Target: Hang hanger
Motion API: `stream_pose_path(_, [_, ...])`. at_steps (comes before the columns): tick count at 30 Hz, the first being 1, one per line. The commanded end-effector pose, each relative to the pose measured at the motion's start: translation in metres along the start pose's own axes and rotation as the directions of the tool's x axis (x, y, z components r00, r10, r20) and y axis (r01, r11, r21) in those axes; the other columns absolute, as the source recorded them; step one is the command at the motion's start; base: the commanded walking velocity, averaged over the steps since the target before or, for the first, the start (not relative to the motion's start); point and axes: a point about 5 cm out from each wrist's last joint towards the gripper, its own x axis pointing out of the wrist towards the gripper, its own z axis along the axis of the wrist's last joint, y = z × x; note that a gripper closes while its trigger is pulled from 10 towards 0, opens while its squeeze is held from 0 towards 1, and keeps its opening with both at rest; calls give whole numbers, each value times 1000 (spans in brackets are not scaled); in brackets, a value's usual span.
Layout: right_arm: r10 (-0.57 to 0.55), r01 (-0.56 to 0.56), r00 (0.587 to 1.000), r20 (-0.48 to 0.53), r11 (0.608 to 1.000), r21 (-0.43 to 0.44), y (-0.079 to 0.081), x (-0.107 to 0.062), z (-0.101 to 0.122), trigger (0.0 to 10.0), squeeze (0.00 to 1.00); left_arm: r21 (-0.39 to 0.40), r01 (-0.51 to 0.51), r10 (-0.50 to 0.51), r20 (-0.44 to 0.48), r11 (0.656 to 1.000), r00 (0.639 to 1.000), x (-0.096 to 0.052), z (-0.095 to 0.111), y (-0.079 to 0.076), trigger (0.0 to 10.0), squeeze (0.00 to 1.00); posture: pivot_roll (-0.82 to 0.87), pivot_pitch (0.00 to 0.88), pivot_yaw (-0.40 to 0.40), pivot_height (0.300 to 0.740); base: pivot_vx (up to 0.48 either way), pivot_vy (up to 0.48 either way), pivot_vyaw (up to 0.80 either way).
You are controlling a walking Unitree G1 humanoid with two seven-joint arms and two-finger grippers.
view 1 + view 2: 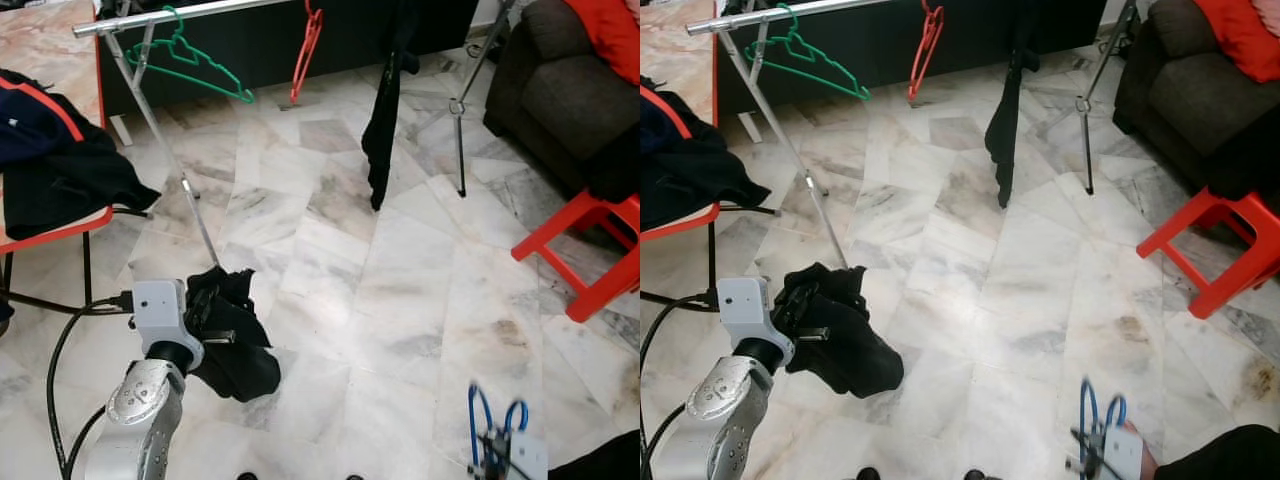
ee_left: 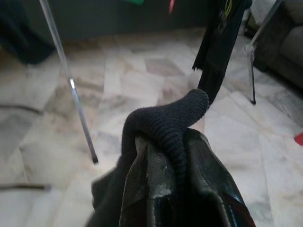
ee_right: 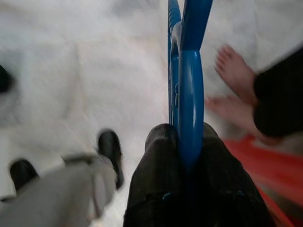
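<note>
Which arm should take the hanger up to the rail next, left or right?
Right, most likely. The right tool is shut on the blue hanger, low at the robot's right. The left tool is shut on a black garment. The rail stands ahead with green and red hangers.

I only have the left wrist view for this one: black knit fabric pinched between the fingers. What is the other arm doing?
Observer: The right gripper is shut on a blue hanger, held low at the robot's right side.
Operator: Is there a rail to hang it on?
Observer: Yes, a silver rack rail stands ahead, with a green hanger and a red hanger already on it.
Operator: Anyone nearby?
Observer: A person's bare feet show on the floor close to the right gripper.
</note>
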Motion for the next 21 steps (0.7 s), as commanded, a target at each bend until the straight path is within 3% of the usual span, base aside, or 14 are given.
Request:
stream_pose_path(1, [-28, 28, 999, -30, 1000, -5, 0, -1, -10, 10000, 0, 24, 2, -3, 49, 1000, 999, -2, 14, 1, 10000, 0, 25, 176, -22, 740, 0, 0, 0])
stream_pose_path(5, [-45, 44, 999, 15, 998, 35, 6, 1, -6, 10000, 0, -33, -16, 17, 55, 999, 998, -2, 17, 2, 10000, 0, 19, 159, -12, 740, 0, 0, 0])
stream_pose_path(21, [-55, 56, 997, -54, 998, 22, 11, -4, -30, 10000, 0, -20, 26, -25, 31, 999, 999, 0, 13, -12, 10000, 0, 28, 139, -8, 740, 0, 0, 800])
